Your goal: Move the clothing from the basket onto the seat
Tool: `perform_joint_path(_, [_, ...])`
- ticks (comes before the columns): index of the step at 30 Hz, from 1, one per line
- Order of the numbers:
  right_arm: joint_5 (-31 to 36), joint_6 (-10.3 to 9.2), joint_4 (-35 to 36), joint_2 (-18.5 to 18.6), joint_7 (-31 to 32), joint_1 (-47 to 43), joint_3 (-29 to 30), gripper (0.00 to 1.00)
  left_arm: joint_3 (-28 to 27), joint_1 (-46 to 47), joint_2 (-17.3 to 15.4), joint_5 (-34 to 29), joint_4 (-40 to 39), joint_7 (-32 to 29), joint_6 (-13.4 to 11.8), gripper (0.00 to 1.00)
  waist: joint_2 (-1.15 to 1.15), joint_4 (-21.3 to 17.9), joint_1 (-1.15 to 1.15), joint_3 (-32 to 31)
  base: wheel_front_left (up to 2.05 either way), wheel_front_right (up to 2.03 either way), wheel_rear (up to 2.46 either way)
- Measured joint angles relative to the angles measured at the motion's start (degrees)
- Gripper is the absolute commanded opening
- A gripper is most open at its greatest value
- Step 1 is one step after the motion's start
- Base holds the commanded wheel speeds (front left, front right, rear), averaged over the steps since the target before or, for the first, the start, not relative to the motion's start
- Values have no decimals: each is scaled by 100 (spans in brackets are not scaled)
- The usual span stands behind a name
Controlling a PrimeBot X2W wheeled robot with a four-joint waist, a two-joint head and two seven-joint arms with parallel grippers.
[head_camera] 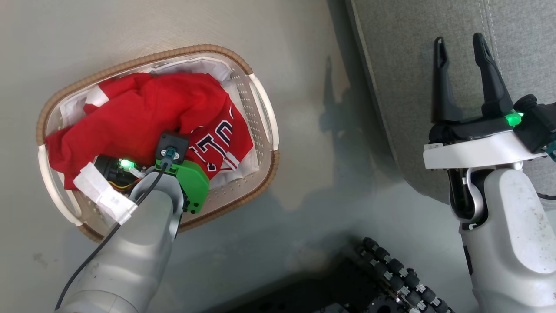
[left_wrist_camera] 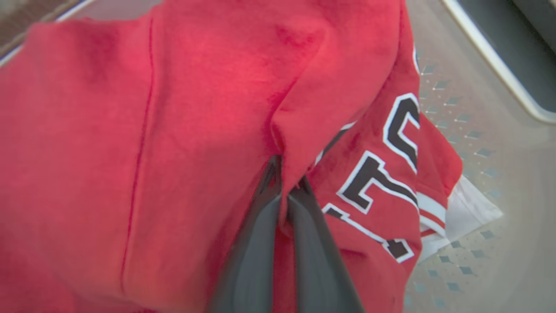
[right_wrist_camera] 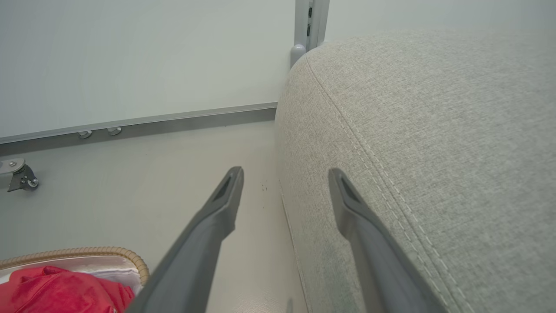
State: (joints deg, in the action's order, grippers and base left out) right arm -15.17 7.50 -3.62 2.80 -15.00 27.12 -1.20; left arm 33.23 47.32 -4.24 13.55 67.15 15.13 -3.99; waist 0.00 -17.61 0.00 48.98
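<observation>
Red clothing [head_camera: 143, 117] with white trim fills the oval white basket [head_camera: 260, 102] on the floor; the lettered jersey [head_camera: 217, 150] lies at its right side. My left arm reaches down into the basket, and in the left wrist view the left gripper [left_wrist_camera: 286, 174] is shut on a fold of the red clothing [left_wrist_camera: 173, 108], beside the jersey's lettering [left_wrist_camera: 382, 174]. My right gripper [head_camera: 460, 43] hovers open and empty over the edge of the grey seat [head_camera: 412, 87]. The right wrist view shows its fingertips [right_wrist_camera: 232, 178] spread beside the seat [right_wrist_camera: 434, 130].
A plain white cloth [head_camera: 195, 67] lines the basket under the red garments. The basket's rim [right_wrist_camera: 87, 252] and some red cloth [right_wrist_camera: 56, 289] show low in the right wrist view, with a wall rail [right_wrist_camera: 143, 121] and a caster [right_wrist_camera: 19, 176] behind. The robot's dark base [head_camera: 391, 278] sits below.
</observation>
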Motion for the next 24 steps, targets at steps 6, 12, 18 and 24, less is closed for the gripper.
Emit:
perform_joint_path(6, [31, 0, -57, 0, 0, -5, 90, 100, -53, -14, 15, 82, -258, 0, 62, 0, 0, 72, 0, -114, 0, 0, 0])
perform_joint_path(12, [178, 0, -121, -2, 0, -62, 207, 100, -134, -217, 4, 101, -835, 0, 197, 0, 0, 238, 0, -391, 0, 0, 0])
perform_joint_path(18, [439, 1, -267, -5, 0, -299, 297, 100, -105, -492, -158, -67, -1590, 0, 354, 0, 0, 492, 0, -855, 0, 0, 0])
perform_joint_path(24, [635, 2, -414, -5, 0, -655, 412, 100, -155, -927, -255, -121, -2297, 0, 558, 0, 0, 743, -1, -1472, 0, 0, 0])
